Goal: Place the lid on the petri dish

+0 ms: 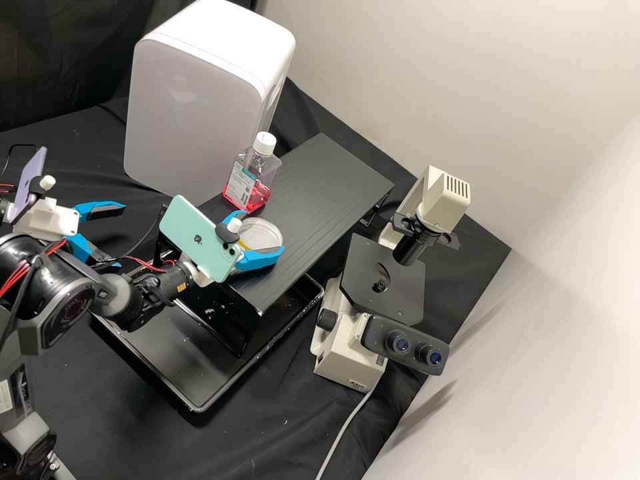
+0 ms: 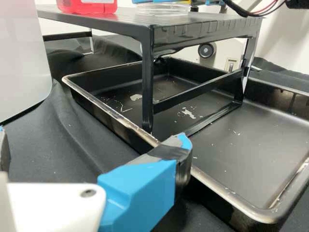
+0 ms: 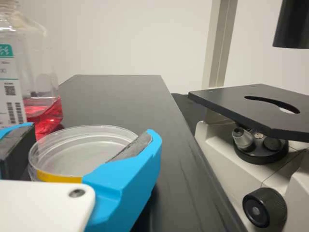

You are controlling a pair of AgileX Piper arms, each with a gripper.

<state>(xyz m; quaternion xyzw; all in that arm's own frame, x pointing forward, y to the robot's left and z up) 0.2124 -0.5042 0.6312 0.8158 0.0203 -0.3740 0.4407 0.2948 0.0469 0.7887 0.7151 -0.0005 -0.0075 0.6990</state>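
Observation:
A clear petri dish [image 1: 263,230] with a yellow band around its base sits on the black raised shelf [image 1: 320,193], its clear lid [image 3: 79,145] resting on top. My right gripper [image 1: 262,233] straddles the dish, and its blue fingers [image 3: 130,169] press against the lid's rim on both sides. In the right wrist view the right gripper [image 3: 89,133] holds the lid level over the base. My left gripper [image 1: 110,233] hangs open over the black cloth left of the tray, nothing between its fingers [image 2: 154,183]. Far off in the left wrist view, the dish [image 2: 166,7] shows on the shelf top.
A flask of red liquid [image 1: 250,177] stands on the shelf just behind the dish. A white box-shaped device [image 1: 200,93] is at the back, a microscope [image 1: 393,287] to the right. The shelf stands in a black tray [image 1: 200,380] with a raised rim [image 2: 120,125].

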